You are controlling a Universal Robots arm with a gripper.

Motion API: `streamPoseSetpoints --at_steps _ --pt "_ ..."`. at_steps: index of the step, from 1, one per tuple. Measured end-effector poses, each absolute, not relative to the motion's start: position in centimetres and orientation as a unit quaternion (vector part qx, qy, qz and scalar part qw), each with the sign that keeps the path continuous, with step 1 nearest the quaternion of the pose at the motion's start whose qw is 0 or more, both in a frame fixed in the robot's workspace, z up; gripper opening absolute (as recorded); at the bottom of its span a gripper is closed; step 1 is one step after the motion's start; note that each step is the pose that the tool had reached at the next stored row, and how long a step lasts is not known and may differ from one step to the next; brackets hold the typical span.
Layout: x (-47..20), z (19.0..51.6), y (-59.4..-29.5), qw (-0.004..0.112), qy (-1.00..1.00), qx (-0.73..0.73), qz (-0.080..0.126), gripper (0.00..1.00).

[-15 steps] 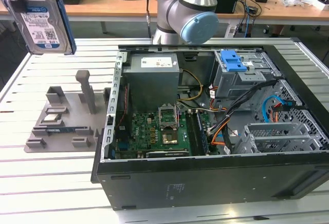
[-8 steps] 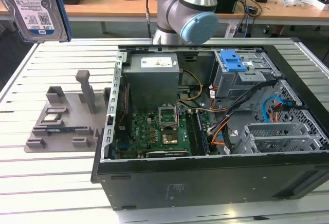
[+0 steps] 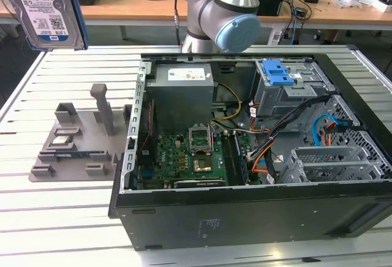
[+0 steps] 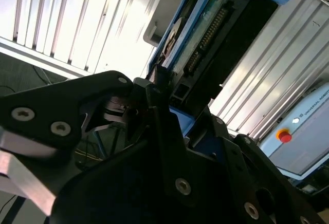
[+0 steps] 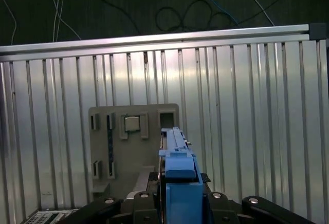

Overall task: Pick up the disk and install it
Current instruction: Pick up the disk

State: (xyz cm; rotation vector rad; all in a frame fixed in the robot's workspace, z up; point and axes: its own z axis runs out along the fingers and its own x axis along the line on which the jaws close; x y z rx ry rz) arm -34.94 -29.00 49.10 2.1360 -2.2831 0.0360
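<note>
The disk (image 3: 46,10) hangs high in the air at the exterior view's upper left, above the slatted table. It is a silver drive with a white-and-blue label in a blue bracket. In the first wrist view the disk (image 5: 179,167) is seen edge-on with its blue bracket end toward the camera, and my gripper (image 5: 179,179) is shut on it from both sides. In the second wrist view the disk (image 4: 205,34) sticks out from the black gripper (image 4: 164,98), its connector edge showing.
An open computer case (image 3: 245,212) lies on the table, with a grey drive cage and its blue latch (image 3: 277,71) at the back. A grey parts fixture (image 3: 73,147) sits at the exterior view's left, below the disk; the same fixture (image 5: 133,147) appears in the first wrist view.
</note>
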Motion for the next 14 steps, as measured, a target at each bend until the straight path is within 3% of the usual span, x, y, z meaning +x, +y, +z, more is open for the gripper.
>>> streamPoseSetpoints --at_steps 14 --pt "-28.4 49.1 -29.0 0.007 -0.73 0.683 0.011 0.37"
